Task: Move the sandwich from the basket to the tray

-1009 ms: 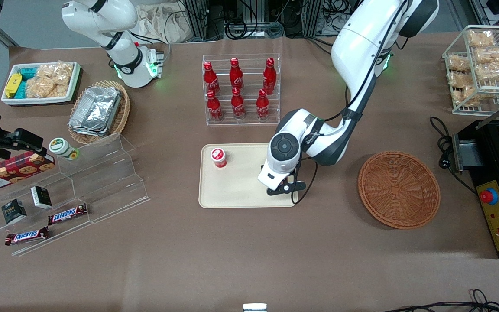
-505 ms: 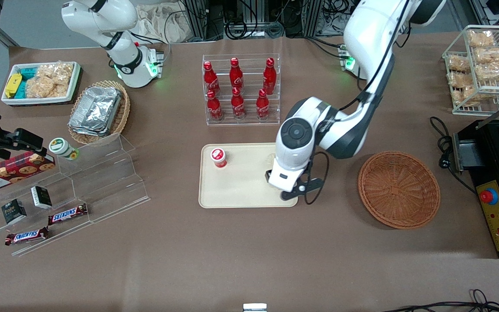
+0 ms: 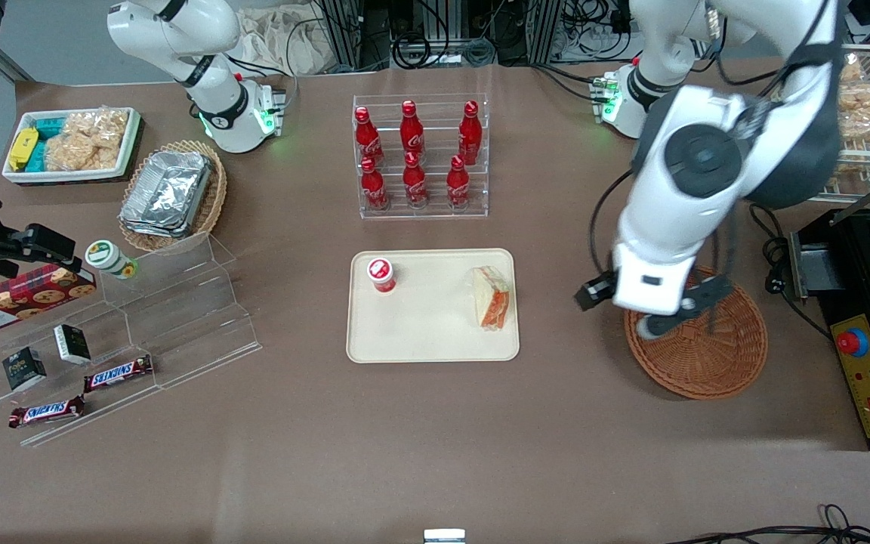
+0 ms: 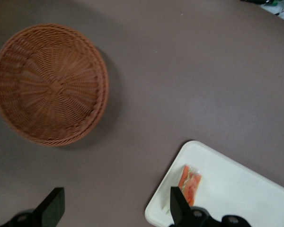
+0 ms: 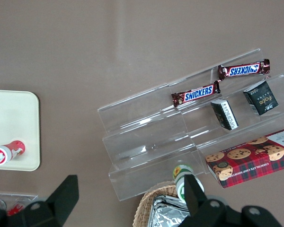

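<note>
sandwich [image 3: 492,298] on tray [image 3: 420,340], open gripper [image 4: 114,212] above table

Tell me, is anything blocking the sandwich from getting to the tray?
No, nothing is in the way. The sandwich already lies on the tray, apart from a small red-capped cup standing there. The basket holds nothing, and the gripper hangs open above the table between basket and tray.

Front view looks down from high; both wrist cameras face the tabletop [image 3: 435,438].
</note>
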Controlling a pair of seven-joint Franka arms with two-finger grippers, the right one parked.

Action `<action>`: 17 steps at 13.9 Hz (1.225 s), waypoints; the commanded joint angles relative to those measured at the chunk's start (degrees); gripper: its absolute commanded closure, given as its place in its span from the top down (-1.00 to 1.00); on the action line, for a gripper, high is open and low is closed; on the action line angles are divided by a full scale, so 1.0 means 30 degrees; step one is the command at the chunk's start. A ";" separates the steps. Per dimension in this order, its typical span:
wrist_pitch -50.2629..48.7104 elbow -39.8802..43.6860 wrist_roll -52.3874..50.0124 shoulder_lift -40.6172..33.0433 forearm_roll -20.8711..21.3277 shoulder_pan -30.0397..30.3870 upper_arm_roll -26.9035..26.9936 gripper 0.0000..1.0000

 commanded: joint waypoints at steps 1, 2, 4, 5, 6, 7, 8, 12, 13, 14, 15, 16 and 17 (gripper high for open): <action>-0.0179 -0.0664 0.1941 -0.0733 -0.0097 0.0908 -0.0081 1.00; -0.0266 -0.0752 0.2906 -0.0880 -0.0097 0.1405 -0.0110 1.00; -0.0355 -0.0752 0.4519 -0.1173 -0.0097 0.2022 0.0093 1.00; -0.0384 -0.0752 0.5427 -0.1291 -0.0126 0.2664 0.0123 1.00; -0.0559 -0.0752 0.6190 -0.1553 -0.0155 0.3134 0.0095 1.00; -0.0821 -0.0752 0.6922 -0.1730 -0.0330 0.3806 0.0065 1.00; -0.1114 -0.0752 0.8032 -0.2050 -0.0940 0.4306 0.0094 1.00; -0.2053 -0.0811 1.1583 -0.2960 -0.1240 0.5862 0.0094 1.00; -0.2170 -0.0840 1.2226 -0.3194 -0.1240 0.6183 0.0094 1.00; -0.2259 -0.1043 1.3248 -0.3486 -0.1269 0.6650 0.0036 1.00; -0.2260 -0.1451 1.4157 -0.3953 -0.1269 0.7119 -0.0022 1.00; -0.2260 -0.2007 1.5036 -0.4509 -0.1269 0.7616 -0.0255 1.00; -0.2231 -0.2563 1.5683 -0.5007 -0.1269 0.8114 -0.0605 1.00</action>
